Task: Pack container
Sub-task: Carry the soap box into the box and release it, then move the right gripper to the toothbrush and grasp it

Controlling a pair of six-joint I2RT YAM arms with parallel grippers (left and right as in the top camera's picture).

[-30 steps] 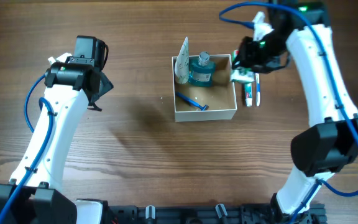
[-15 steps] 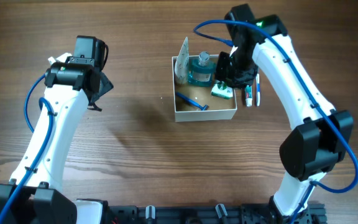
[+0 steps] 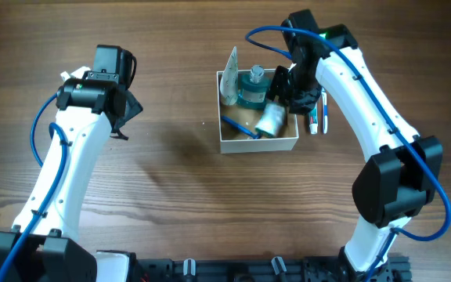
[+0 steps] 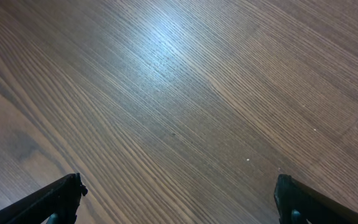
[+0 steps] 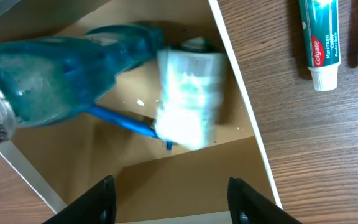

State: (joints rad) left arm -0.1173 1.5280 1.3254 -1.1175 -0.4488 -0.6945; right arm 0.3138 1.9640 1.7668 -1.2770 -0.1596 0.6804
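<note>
Brown wood-grain desk [image 3: 171, 172] fills the overhead view, with the container [image 3: 292, 142] right of centre and the right gripper [image 3: 284, 95] hanging over its right half. The left gripper [image 3: 128, 110] sits well apart on the far left, so the right arm is plainly the nearer one. Inside the box stand a teal bottle [image 3: 250, 90] and a white pouch [image 3: 229, 78], with a blue razor-like stick [image 3: 241, 127] lying on the floor. A small bottle [image 3: 270, 119] shows pale and blurred below the fingers, whereas half a second ago it sat green and sharp in that gripper. A Colgate toothpaste tube [image 3: 312, 119] lies on the desk just outside the right wall, its long axis parallel to that wall. In the left wrist view the left gripper [image 4: 178, 186] is spread wide over bare desk [image 4: 185, 93], gripping nothing. In the right wrist view the right gripper [image 5: 174, 199] is parted wide and empty above the container [image 5: 185, 180]. The small bottle [image 5: 188, 102] is smeared with motion beside the teal bottle [image 5: 73, 68], apparently just let go. The toothpaste tube [image 5: 319, 43] lies beyond the wall to the right, probably the next pick.
</note>
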